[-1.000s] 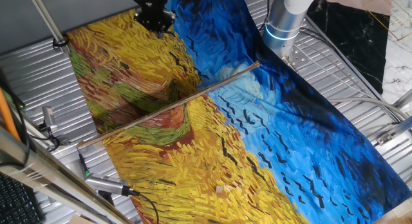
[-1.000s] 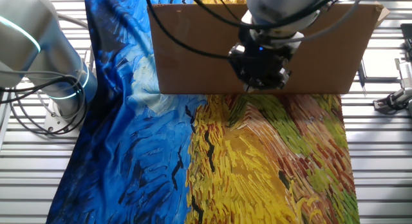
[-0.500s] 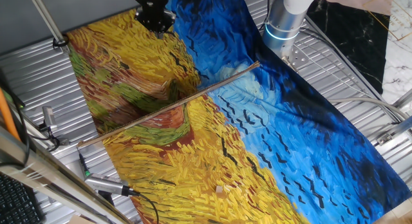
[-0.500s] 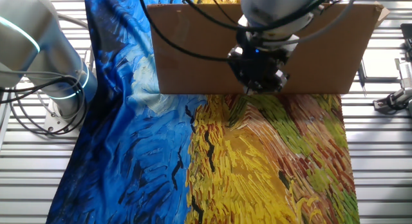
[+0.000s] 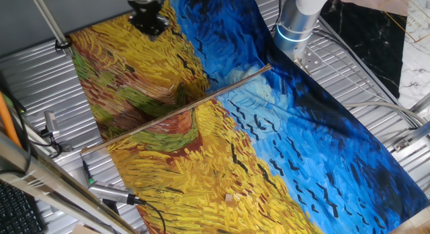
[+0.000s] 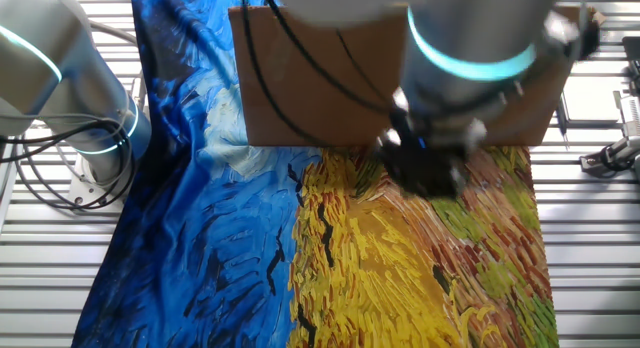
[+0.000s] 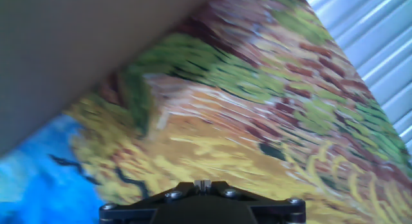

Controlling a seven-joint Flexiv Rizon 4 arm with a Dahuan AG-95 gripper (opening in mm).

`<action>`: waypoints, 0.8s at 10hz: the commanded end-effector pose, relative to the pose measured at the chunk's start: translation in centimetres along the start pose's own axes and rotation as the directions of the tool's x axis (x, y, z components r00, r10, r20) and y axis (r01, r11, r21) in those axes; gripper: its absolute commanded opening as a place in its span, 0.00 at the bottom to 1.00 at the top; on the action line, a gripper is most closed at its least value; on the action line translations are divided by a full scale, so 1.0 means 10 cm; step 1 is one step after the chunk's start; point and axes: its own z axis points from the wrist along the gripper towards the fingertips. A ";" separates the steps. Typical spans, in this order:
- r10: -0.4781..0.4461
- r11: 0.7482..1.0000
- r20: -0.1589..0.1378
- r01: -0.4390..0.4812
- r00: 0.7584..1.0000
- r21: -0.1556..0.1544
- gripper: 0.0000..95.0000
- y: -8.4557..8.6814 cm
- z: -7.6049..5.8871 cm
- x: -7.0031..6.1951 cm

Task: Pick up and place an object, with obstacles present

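Observation:
The object (image 5: pixel 228 198) is a tiny pale tan block lying on the yellow part of the painted cloth (image 5: pixel 168 79), near the front edge in one fixed view. It does not show in the other fixed view or the hand view. My gripper (image 5: pixel 148 20) hangs over the far end of the cloth, on the other side of an upright cardboard board (image 5: pixel 178 109) from the object. It also shows in the other fixed view (image 6: pixel 425 170), blurred, just in front of the board (image 6: pixel 300 83). In the hand view the gripper (image 7: pixel 203 184) is shut with its pale tips together, nothing between them.
The board (image 7: pixel 77 50) stands across the cloth as a wall. The robot base (image 5: pixel 295 25) stands at the far right, also seen at the left of the other fixed view (image 6: pixel 70 98). Cables and tools (image 5: pixel 107 192) lie at the left front. Ribbed metal table (image 5: pixel 376 79) surrounds the cloth.
My gripper has moved sideways along the board: left in one fixed view, a little right and clearly lower in the other. The object has not moved.

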 end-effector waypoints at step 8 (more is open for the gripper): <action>-0.032 0.999 0.058 0.030 0.998 0.028 0.00 0.08 0.30 0.04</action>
